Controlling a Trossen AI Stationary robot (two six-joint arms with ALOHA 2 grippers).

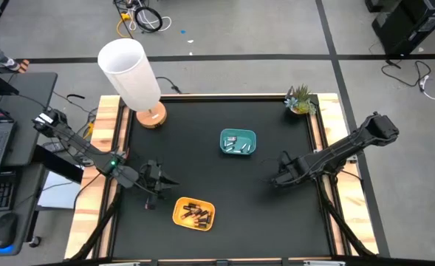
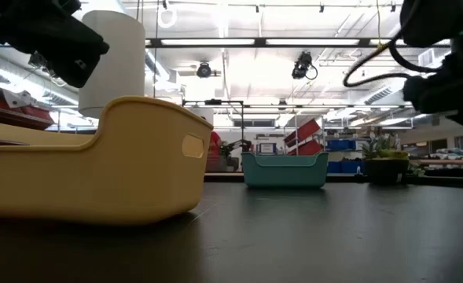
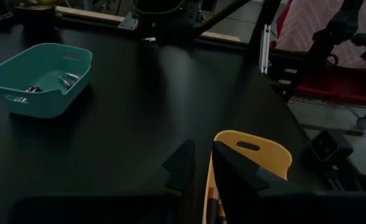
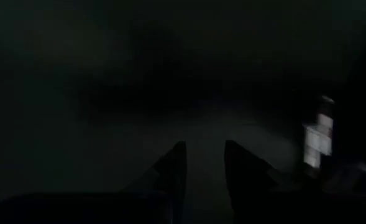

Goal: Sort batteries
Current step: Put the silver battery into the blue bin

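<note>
Two trays: yellow tray [image 1: 193, 213], teal tray [image 1: 238, 142], each holding batteries [image 1: 195, 214]. Left tool [image 3: 198, 163], right tool [image 4: 204, 163] slightly parted, empty.

Two black jointed arms, green light on left arm [image 1: 114, 163]

Two trays on black table [image 1: 217, 159]: one teal tray [image 1: 238, 142], one yellow tray [image 1: 193, 213].
Teal tray, toward table's far side: about four silvery batteries [image 1: 237, 144], exact count unclear.
Yellow tray, nearer table's front edge: cluster of dark batteries [image 1: 196, 214], roughly six, overlapping, cannot count exactly.
One white lamp [image 1: 132, 77] at table's far left corner.
One small potted plant [image 1: 300, 99] at table's far right corner.
Two robot arms over table.
</note>
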